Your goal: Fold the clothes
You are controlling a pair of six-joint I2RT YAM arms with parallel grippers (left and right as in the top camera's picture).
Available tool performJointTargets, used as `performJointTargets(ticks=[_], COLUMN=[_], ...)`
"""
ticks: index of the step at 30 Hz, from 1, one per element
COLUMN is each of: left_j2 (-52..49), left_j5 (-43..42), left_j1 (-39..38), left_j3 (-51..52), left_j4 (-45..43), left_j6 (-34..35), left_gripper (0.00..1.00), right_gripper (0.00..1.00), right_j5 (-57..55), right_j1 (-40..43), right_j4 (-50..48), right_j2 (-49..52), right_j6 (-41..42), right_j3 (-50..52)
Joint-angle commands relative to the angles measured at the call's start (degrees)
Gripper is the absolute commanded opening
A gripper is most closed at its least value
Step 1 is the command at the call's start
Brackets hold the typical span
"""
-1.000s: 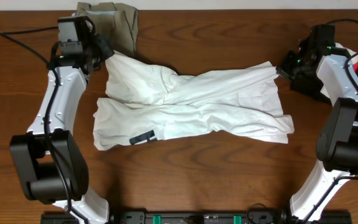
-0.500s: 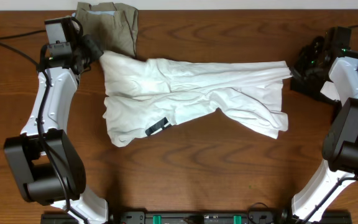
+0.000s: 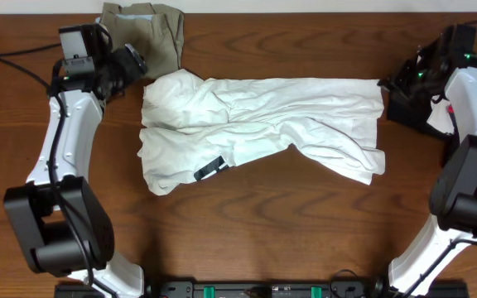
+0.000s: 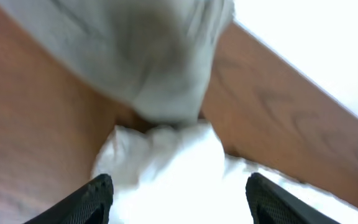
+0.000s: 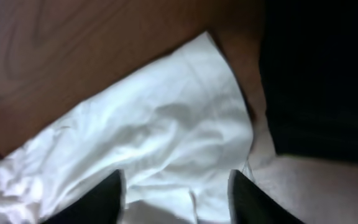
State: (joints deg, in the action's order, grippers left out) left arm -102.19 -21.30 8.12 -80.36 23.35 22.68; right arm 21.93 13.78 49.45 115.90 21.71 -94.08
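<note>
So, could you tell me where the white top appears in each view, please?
Overhead: white top spread across the middle.
Left wrist: white top's bunched corner, bottom centre.
Right wrist: white top's edge fills centre and lower left.
Shared landmark: the brown wooden table beneath it.

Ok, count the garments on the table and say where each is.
3 clearly: the white top mid-table, a khaki piece at the far left, and a black piece at the right edge. More may be hidden under the right arm.

left gripper (image 4: 180,190): opened | right gripper (image 5: 178,190): opened | white top (image 3: 255,124): released, settled
</note>
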Motion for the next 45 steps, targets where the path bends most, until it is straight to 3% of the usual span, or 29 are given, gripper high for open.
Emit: performJointTargets(ticks=[1,4,7,10,12,19,25,31,38,45], left_j2=[1.9,1.9,1.9,1.9,1.8,0.7,-0.3,-0.6,-0.6,-0.6], left_j5=[-6.9,-7.2,-7.2,-6.8,-5.6,-2.0,-2.1,-2.1,-0.3,0.8], left_j1=[-1.5,-4.4,-8.4,-12.9,-15.7,-18.9,-19.0,-19.0,-17.9,-12.1], left_j3=[-0.9,-0.9,-0.9,-0.3,1.2,8.2,13.8,20.6,22.8,22.9], left_j4=[5.0,12.7,19.7,26.2,27.4,25.8,24.0,16.3,14.7,17.1], left_j6=[-0.1,-2.1,-5.0,-6.8,-6.7,-4.0,-4.0,-4.0,-3.8,3.8], left_gripper=[0.70,0.57,0.41,0.35,0.27,0.09,0.06,0.06,0.06,0.06], right_gripper=[0.81,0.80,0.62,0.45,0.33,0.09,0.09,0.11,0.13,0.10], right_j5=[1.0,0.8,0.6,0.5,0.5,-0.5,-0.5,-1.4,-6.8,-10.1], right_j1=[-2.3,-5.1,-8.9,-13.1,-15.2,-19.2,-19.5,-19.4,-19.2,-16.4], right_j4=[4.5,11.5,15.0,13.9,11.9,6.5,4.0,0.8,-0.5,-0.4], right_j2=[-4.9,-5.4,-5.2,-5.2,-5.2,-5.2,-5.2,-5.2,-5.2,-5.2], right_j6=[-7.5,-11.2,-12.3,-12.6,-12.3,-8.3,-7.8,-6.5,-3.1,3.0], right_j3=[-1.6,-1.6,0.2,3.9,6.1,14.1,18.3,21.4,24.4,26.1])
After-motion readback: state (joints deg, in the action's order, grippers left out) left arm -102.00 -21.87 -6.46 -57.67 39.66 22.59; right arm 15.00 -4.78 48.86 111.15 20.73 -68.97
